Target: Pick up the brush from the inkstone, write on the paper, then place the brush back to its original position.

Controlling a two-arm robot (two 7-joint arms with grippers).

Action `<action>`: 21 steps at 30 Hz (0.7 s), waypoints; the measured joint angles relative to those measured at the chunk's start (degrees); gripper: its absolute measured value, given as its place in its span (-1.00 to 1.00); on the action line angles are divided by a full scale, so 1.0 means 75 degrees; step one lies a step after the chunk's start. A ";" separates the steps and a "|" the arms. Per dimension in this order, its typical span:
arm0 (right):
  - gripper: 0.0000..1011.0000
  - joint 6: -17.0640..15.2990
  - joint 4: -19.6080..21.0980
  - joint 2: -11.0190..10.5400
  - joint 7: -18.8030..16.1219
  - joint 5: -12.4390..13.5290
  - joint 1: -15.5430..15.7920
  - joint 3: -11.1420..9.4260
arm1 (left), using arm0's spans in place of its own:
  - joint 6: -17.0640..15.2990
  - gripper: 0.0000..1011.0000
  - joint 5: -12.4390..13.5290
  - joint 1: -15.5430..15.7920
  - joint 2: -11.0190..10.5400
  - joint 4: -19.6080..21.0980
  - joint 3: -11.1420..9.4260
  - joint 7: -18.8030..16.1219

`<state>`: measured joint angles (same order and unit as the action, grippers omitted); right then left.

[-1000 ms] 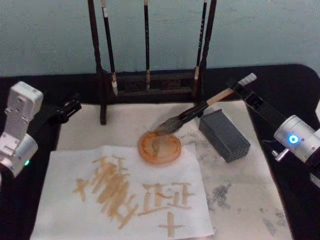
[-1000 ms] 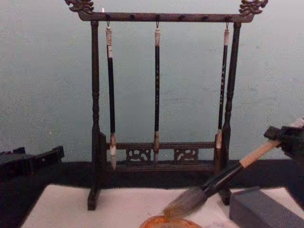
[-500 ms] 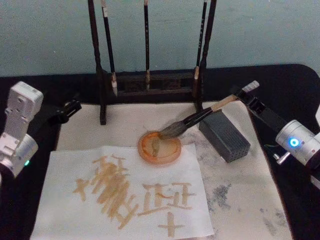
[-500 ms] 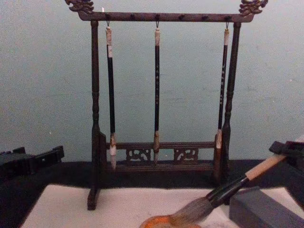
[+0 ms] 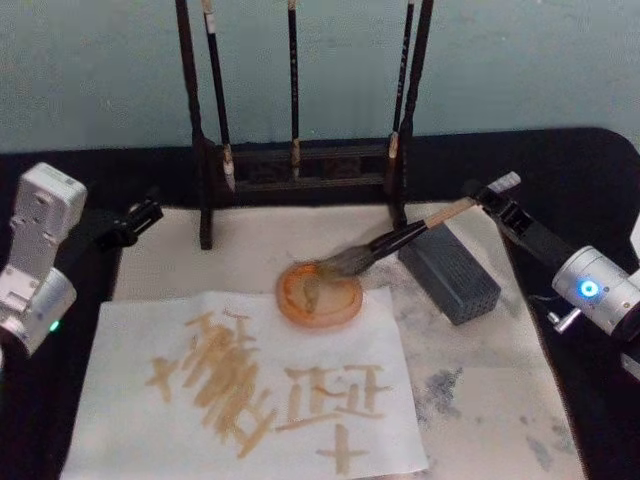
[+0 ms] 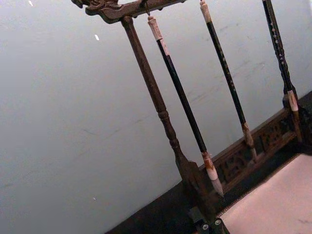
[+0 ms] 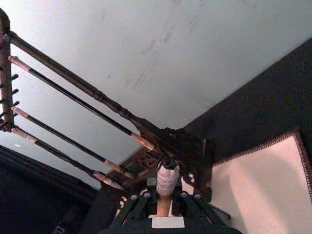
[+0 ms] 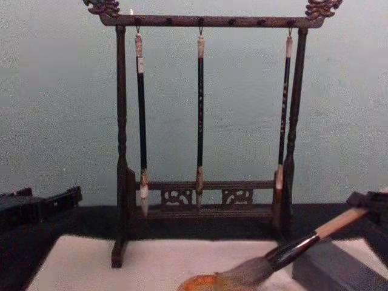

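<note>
Right gripper point(image 5: 487, 197) holds brush point(image 5: 405, 236) — paper point(image 5: 125, 335) (strokes illegible).

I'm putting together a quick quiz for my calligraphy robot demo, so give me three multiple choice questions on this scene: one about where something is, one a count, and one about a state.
1. Where is the bristle tip of the brush?
A) at the orange dish
B) on the paper
C) on the grey block

2. How many thin brushes hang from the rack?
A) two
B) three
C) five

3. What is the right gripper doing?
A) hanging open with nothing in it
B) lying flat on the paper
C) shut on the brush's handle

Answers:
1 A, the brush slopes down and its bristles meet the dish's rim.
2 B, three dark handles hang side by side.
3 C, its fingers clamp the tan handle near the whitish cap, while the left gripper sits idle at the table's left.
</note>
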<state>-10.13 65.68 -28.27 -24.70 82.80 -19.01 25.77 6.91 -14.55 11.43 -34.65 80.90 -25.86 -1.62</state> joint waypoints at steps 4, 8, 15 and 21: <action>-0.65 -0.0063 0.0025 -0.0004 -0.0042 0.0050 0.0017 0.0000 | 0.0000 0.98 0.0000 0.0000 0.0000 0.0000 0.0000 0.0000; -0.65 -0.0066 0.0160 -0.0049 -0.0078 0.0067 0.0067 -0.0001 | 0.0000 0.98 0.0000 0.0000 0.0000 0.0000 0.0000 0.0000; -0.65 0.0003 0.0540 -0.0191 -0.0099 0.0125 0.0198 -0.0028 | 0.0000 0.98 0.0000 0.0001 0.0000 0.0000 0.0000 0.0000; -0.65 0.0043 0.0766 -0.0284 -0.0137 0.0189 0.0294 -0.0021 | 0.0000 0.98 0.0000 0.0000 0.0000 0.0000 0.0000 0.0000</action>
<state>-9.81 71.43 -30.40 -25.73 84.22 -16.80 25.61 6.91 -14.55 11.43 -34.65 80.90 -25.86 -1.62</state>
